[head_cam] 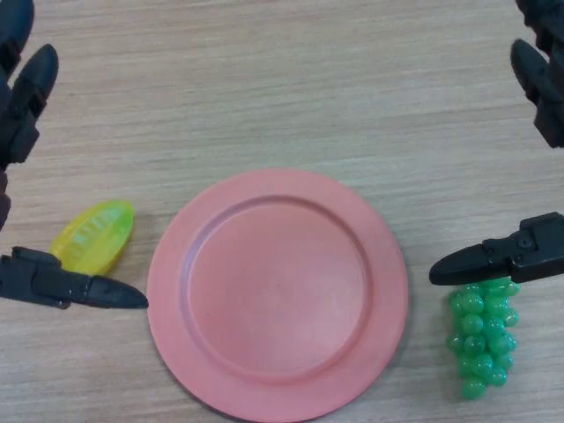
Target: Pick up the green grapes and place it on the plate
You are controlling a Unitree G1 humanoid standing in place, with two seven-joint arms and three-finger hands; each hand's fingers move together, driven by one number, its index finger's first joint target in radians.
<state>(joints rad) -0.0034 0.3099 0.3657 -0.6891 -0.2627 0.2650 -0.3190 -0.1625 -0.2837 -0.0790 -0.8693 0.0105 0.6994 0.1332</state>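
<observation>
A bunch of green grapes [482,339] lies on the wooden table at the lower right, just right of the pink plate [278,295]. The plate sits in the lower middle with nothing on it. My right hand [529,248] hangs at the right edge with straight fingers spread; its thumb reaches over the top of the grapes, and the fingers stay far above near the upper right corner. My left hand [26,92] shows at the left edge, open as well, its thumb pointing toward the plate's left rim.
A yellow-green leaf-shaped toy [93,236] lies left of the plate, between my left hand's thumb and fingers. Bare wooden table [282,79] stretches across the far side.
</observation>
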